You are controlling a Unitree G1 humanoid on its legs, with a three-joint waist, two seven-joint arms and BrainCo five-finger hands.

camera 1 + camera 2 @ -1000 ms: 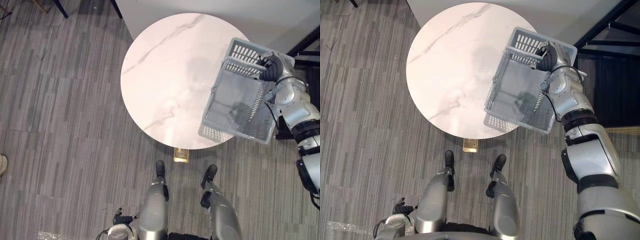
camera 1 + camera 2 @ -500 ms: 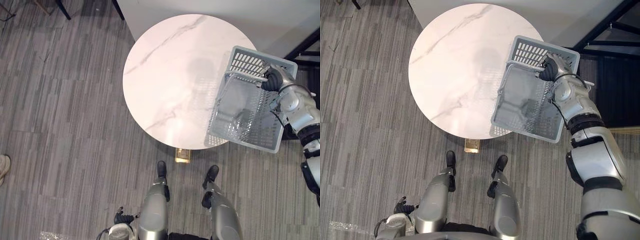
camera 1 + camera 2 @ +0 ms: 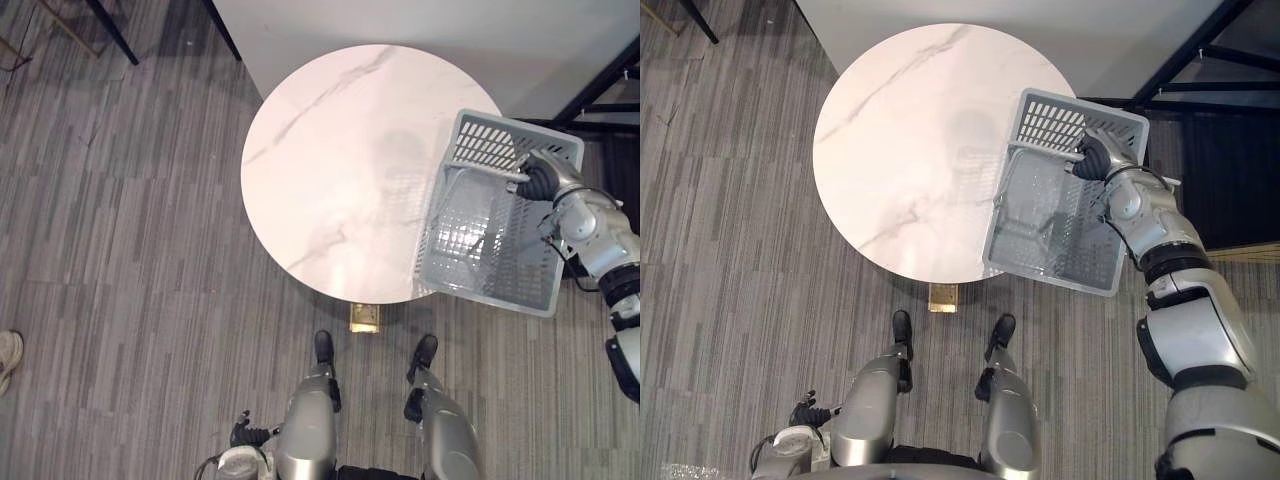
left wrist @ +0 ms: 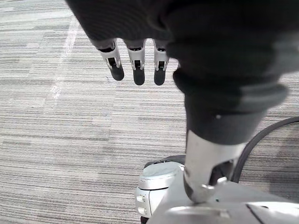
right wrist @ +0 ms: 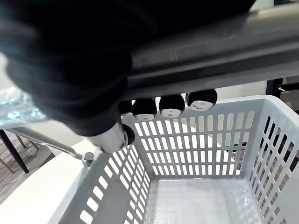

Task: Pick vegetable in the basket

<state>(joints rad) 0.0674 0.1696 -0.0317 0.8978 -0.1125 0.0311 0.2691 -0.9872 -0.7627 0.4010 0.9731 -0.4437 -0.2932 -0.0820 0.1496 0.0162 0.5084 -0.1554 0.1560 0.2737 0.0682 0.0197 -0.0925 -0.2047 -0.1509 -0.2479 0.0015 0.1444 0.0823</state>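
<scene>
right eye view, right of frame: right hand (image 3: 1092,158) clenches the handle (image 5: 215,48) of the empty basket (image 3: 1065,120), carrying it; next likely taking it away from the table (image 3: 910,130); left hand (image 4: 136,58) hangs relaxed

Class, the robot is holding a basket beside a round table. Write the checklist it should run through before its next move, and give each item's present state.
1. Hold on the basket: ok. The right robot hand has its fingers curled round the handle.
2. Vegetable in the basket: not ok. Its floor lies bare.
3. Left robot hand free to pick: ok. Its fingers are straight and hold nothing, above the floor.
4. Basket supported by the table: cannot tell. It overlaps the table's right edge, but contact is unclear.
5. Room on the table to set the basket down: ok. The top beside the basket is bare.
</scene>
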